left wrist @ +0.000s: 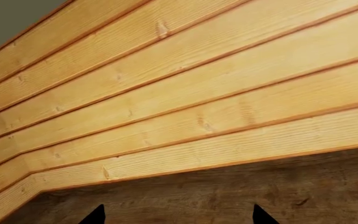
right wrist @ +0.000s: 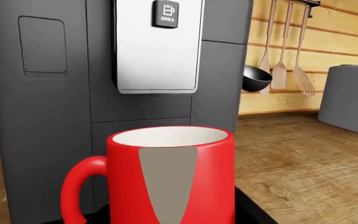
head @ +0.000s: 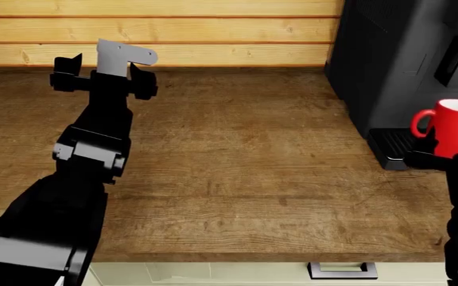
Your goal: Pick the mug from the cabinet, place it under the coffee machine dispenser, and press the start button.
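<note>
We find the right gripper [head: 452, 156] clamped on the mug [head: 457, 127], which it carries upright just in front of the coffee machine [head: 388, 65], with the handle turned away from the machine's side toward the open counter [head: 237, 167]. In the right wrist view the mug [right wrist: 169, 175] fills the near field, and beyond and above its rim sits the coffee machine dispenser [right wrist: 157, 51], a pale panel with a button marked SINGLE [right wrist: 166, 14]. The ribbed drip tray [head: 392, 143] lies directly beside the gripper, on the machine side. We judge the step in hand to be the placement: advance the mug straight ahead of the gripper, keep it level, centre its rim beneath the dispenser, lower until the base seats on the tray, and only then release. The left gripper [head: 105, 74] hangs over the counter well apart from the machine, fingers spread and empty; its wrist view shows only two fingertips [left wrist: 95, 215], wall planks [left wrist: 179, 93] and counter.
</note>
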Tool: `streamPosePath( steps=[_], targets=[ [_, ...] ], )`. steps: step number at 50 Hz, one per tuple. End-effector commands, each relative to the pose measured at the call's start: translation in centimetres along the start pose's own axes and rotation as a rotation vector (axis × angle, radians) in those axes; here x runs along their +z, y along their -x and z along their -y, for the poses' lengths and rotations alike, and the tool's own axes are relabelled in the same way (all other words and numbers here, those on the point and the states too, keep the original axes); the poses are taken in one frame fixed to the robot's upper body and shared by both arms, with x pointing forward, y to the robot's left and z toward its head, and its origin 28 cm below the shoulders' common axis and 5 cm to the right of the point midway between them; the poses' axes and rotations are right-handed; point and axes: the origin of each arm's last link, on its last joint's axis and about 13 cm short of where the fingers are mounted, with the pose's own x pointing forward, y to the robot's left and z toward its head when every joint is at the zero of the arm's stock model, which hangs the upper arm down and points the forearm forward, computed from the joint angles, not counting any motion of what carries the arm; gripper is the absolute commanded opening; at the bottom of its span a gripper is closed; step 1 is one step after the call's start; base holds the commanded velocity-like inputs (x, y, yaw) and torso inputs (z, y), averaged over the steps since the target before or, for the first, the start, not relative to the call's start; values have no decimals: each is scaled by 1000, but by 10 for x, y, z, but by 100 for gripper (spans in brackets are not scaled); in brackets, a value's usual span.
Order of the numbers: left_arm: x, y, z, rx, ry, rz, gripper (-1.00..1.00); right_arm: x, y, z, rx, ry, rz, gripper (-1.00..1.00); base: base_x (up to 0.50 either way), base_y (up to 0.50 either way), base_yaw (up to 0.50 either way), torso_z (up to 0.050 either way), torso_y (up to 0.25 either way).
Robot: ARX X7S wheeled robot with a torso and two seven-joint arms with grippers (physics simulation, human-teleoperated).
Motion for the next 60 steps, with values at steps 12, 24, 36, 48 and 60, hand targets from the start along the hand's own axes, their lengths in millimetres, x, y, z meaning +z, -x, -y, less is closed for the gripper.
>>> streamPosePath(
  steps=[12, 24, 36, 48, 60],
  targets=[
    [2, 0, 0, 0, -3, 2, 100, -13, -18, -6, -20, 28, -75, -100, 0, 0, 0, 0, 0],
    [1, 0, 1, -1, -4, 1, 100, -19, -22, -10, -9, 23, -113, -100, 0, 0, 0, 0, 0],
    [1, 0, 1, -3, -4, 0, 100, -23, -23, -14, 19, 27, -147, -100, 2, 0, 1, 0, 0],
    [2, 0, 2, -4, -2, 3, 100, -28, -26, -20, 42, 32, -182, -100, 12, -4, 5, 0, 0],
    [2, 0, 2, -6, 3, -1, 100, -25, -18, -19, 44, 10, -190, 100, 2, -1, 1, 0, 0]
  ],
)
